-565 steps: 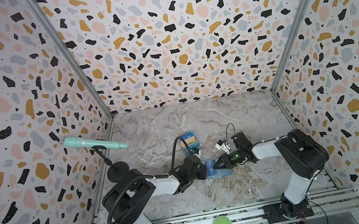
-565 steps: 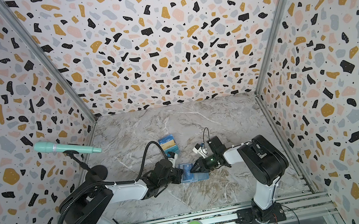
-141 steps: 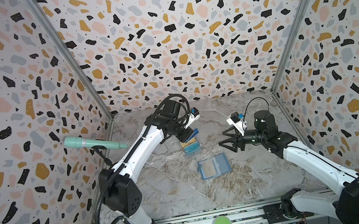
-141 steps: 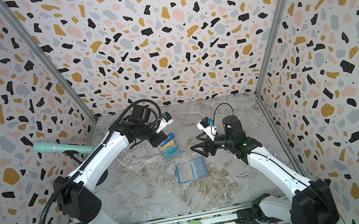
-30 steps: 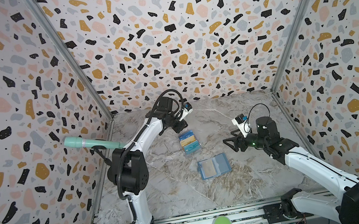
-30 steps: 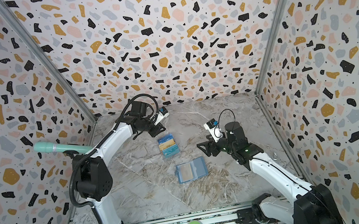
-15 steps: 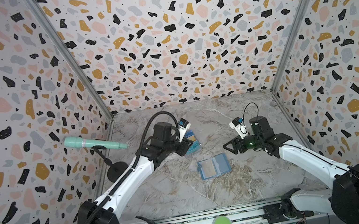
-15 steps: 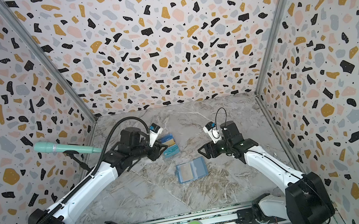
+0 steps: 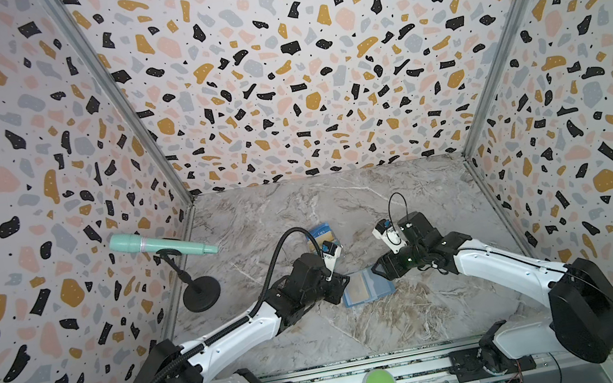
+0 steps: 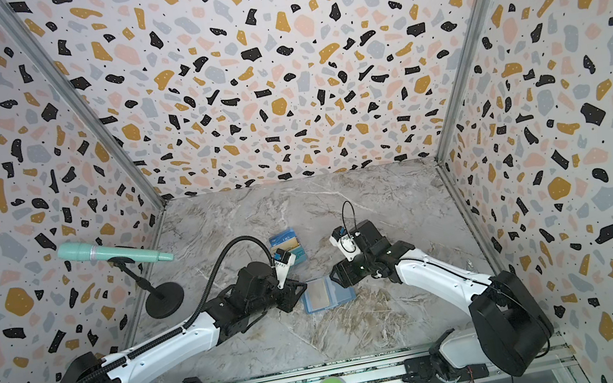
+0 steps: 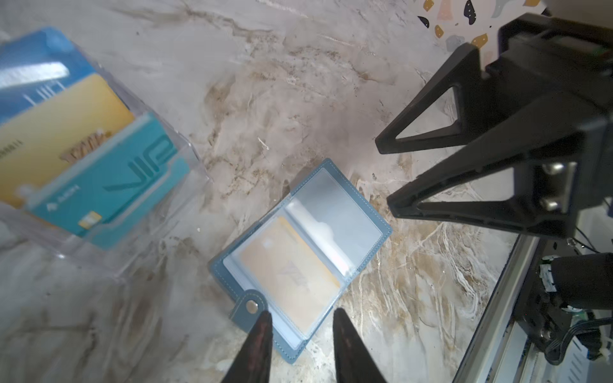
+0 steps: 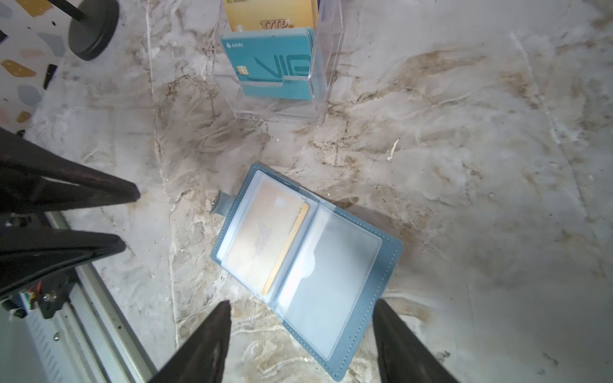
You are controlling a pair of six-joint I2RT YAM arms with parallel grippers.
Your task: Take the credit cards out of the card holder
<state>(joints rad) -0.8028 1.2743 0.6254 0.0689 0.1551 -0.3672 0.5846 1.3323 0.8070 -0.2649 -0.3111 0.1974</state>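
Both my arms back above open holder (image 9: 367,287), left gripper (image 11: 300,335) narrowly agape, right gripper (image 12: 300,335) wide, both empty; gold card (image 12: 265,238) still sleeved.

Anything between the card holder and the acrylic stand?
Nothing: only bare marble tabletop separates the card holder from the clear acrylic stand, plainest in the right wrist view.

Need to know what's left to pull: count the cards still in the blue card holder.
1: a tan-gold card sits in the clear sleeve on the snap-tab side of the open card holder. The opposite sleeve looks empty; cards stacked behind may be hidden.
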